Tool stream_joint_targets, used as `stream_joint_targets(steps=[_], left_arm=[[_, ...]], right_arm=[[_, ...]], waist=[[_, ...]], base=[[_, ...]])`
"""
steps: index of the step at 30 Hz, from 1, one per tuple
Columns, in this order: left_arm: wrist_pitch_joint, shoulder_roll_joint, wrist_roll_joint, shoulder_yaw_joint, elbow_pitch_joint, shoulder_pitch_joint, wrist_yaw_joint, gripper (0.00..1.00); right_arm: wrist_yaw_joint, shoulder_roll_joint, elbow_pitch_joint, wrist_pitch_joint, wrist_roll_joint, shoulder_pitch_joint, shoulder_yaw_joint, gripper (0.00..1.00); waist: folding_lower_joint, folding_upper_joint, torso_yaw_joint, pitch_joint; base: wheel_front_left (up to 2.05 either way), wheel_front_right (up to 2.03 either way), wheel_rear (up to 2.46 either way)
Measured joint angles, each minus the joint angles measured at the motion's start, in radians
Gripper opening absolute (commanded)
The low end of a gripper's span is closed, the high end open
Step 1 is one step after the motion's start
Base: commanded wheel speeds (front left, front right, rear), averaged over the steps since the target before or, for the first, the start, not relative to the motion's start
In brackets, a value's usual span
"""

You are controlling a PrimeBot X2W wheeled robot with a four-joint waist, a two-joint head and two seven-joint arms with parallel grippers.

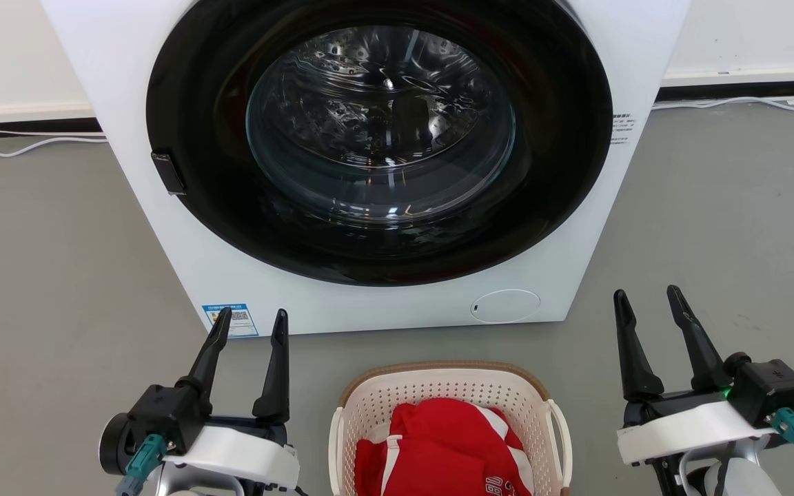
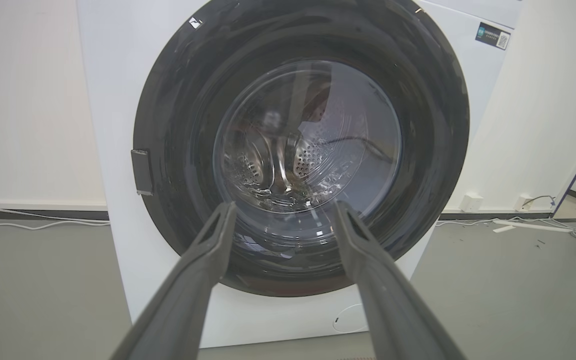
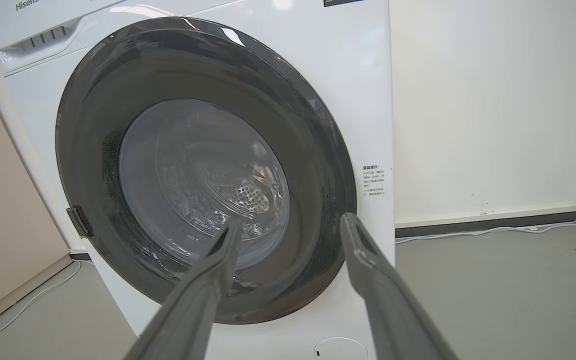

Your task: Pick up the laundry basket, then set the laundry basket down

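Half the laundry basket (image 1: 438, 396), holding red cloth (image 1: 445, 441), is cut off.

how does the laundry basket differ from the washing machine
The washing machine is far bigger than the laundry basket. The machine's round door is shut; the basket is open-topped, holding a red garment. The machine is smooth white; the basket perforated cream. Both stand on the floor.
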Motion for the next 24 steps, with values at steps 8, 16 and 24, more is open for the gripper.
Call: stream_joint_targets(steps=[8, 16, 24], left_arm=[[-0.001, 0.001, -0.008, 0.008, 0.004, 0.000, 0.001, 1.00], [-0.001, 0.001, -0.011, 0.009, 0.012, 0.000, 0.009, 1.00], [-0.001, 0.001, -0.031, 0.010, 0.027, -0.007, 0.010, 1.00]], right_arm=[[0.000, 0.000, 0.017, 0.000, 0.000, 0.000, -0.007, 1.00], [0.000, 0.001, 0.025, 0.000, 0.001, 0.000, -0.012, 1.00], [0.000, 0.000, 0.025, 0.000, 0.016, -0.001, -0.001, 1.00]], waist=[[0.0000, 0.0000, -0.003, 0.001], [0.0000, 0.0000, -0.004, 0.013], [0.0000, 0.0000, -0.018, 0.045]], base=[[0.00, 0.00, 0.00], [0.00, 0.00, 0.00], [0.00, 0.00, 0.00]])
